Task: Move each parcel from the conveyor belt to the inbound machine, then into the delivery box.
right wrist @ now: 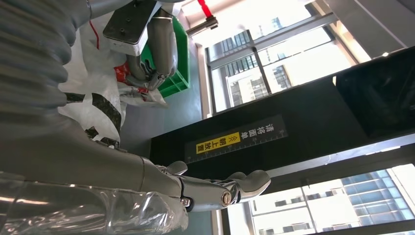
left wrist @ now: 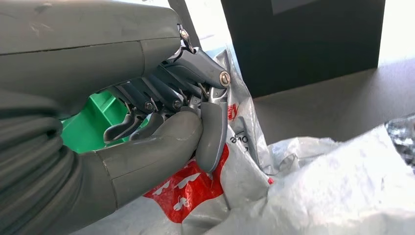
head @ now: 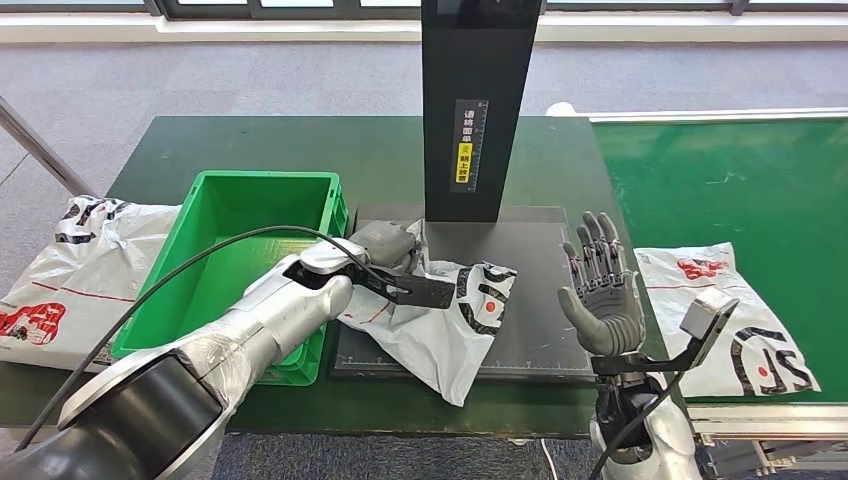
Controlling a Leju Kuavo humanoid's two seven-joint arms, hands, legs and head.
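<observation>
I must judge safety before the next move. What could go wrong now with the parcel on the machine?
The left hand pinches only an edge of the limp parcel, so it may slip when lifted. The hanging bag could also catch the rim of the green box instead of dropping inside.

The left arm (head: 250, 320) is clad in smooth silver shells, and behind them a broad dark grey ring is seen. A thin black cable (head: 170, 275) is looped in an arc above the forearm. The left hand (head: 385, 252) is formed of a grey housing with dark metal linkages; in the left wrist view a thick grey thumb (left wrist: 161, 147), a ribbed grey cover (left wrist: 29, 166) behind the hand and bright pivot screws (left wrist: 224, 78) at the finger links are shown. The right hand (head: 600, 290) is made of grey fingers with darker exposed rods. Beside its wrist a black bracket with a silver block (head: 708, 318) is mounted, and clear plastic wrap (right wrist: 98, 210) is seen around the forearm.
</observation>
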